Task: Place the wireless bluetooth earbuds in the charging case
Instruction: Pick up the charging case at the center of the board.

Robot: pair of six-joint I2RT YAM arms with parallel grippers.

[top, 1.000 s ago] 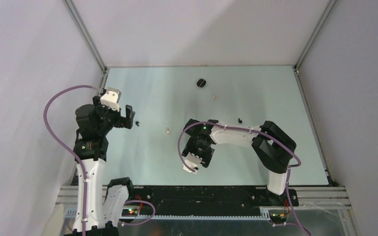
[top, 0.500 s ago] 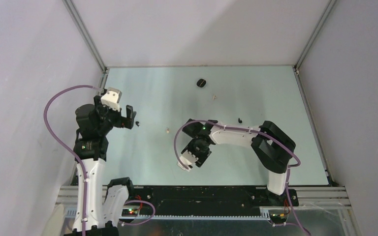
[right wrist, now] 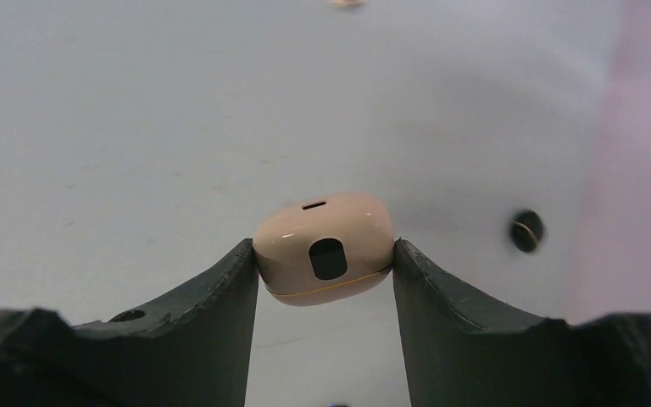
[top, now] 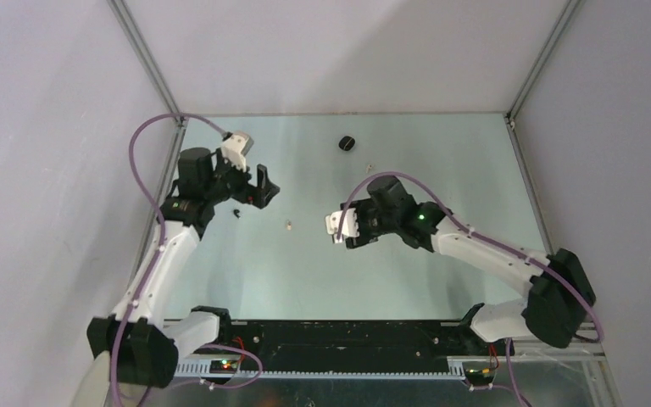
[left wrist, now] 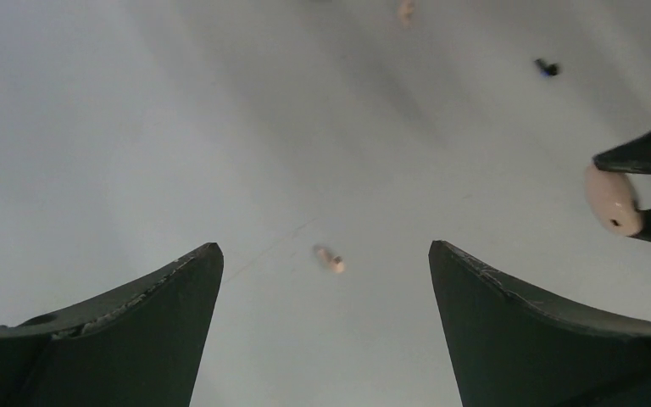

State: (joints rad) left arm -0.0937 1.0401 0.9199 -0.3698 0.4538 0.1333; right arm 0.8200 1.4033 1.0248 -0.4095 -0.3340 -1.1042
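The right gripper (right wrist: 325, 275) squeezes the case (right wrist: 322, 242). The left gripper (left wrist: 324, 250) is spread wide, 1 pale bud (left wrist: 331, 259) lying ahead.

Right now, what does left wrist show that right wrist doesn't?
Left wrist only: the left end effector, open, with a pale earbud on the table between its fingers. Another pale earbud and a black earbud lie farther off.
Right wrist only: a black disc on the table, and the dark oval opening on the beige case.
Both: that case, clamped in the right end effector. A pale speck at right wrist's top edge may be an earbud, but it is too cropped to tell.
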